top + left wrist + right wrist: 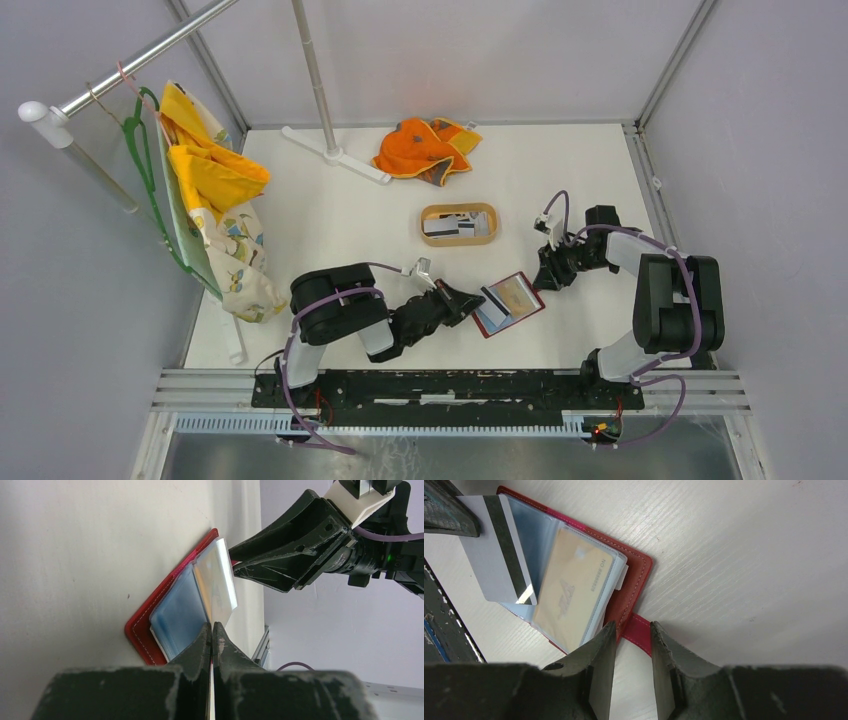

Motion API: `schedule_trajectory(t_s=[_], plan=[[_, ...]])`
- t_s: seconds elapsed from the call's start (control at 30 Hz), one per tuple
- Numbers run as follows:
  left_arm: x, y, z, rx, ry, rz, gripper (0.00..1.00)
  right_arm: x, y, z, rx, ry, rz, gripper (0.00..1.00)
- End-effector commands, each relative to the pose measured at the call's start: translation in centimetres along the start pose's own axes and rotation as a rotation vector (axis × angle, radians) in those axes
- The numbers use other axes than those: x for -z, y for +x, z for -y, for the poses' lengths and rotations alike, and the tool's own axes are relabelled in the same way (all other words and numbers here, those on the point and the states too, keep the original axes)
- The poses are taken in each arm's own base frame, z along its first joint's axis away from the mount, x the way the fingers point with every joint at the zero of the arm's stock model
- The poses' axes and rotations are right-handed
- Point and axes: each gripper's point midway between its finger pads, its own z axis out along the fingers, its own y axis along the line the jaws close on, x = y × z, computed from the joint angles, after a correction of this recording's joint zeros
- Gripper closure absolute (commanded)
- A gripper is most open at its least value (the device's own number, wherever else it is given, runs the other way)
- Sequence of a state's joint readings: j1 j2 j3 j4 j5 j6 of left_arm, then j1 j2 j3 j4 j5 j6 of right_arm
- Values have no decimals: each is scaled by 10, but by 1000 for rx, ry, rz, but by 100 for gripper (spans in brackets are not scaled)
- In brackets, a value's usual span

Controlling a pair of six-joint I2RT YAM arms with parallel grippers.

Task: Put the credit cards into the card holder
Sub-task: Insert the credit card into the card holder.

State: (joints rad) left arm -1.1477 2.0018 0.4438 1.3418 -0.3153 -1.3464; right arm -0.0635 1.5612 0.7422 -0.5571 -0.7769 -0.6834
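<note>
On the desk [330,230], with more credit cards [455,225] waiting in the wooden tray [459,208], insertion is seemingly under way: the left pincer [212,630] is clenching a white striped card [494,550], slanting it over the open red card holder [512,303] lying between the arms. The right pincer [634,630], jaws half parted, is straddling the snap tab [640,632]. Next, the card's edge is needing a sleeve mouth to slide into

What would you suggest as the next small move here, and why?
Probably ease the striped card into the clear pocket of the card holder: the left jaws pinch it, its end overlapping that pocket, while the right jaws straddle the tab.
</note>
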Motion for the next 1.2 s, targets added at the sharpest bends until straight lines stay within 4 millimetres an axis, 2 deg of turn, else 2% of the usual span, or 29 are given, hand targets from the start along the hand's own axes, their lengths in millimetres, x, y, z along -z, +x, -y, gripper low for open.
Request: schedule_trajectory(t_s=[0.0, 0.17, 0.63, 1.17], plan=[[-2, -3, 21, 61, 64, 23, 98, -1, 5, 2, -17, 11, -29, 63], [-3, -2, 20, 74, 61, 17, 98, 0, 5, 2, -15, 15, -29, 64], [-10, 8, 4, 115, 1, -15, 98, 0, 5, 3, -4, 24, -30, 65], [-17, 17, 6, 92, -11, -50, 98, -1, 6, 4, 1, 24, -33, 65]])
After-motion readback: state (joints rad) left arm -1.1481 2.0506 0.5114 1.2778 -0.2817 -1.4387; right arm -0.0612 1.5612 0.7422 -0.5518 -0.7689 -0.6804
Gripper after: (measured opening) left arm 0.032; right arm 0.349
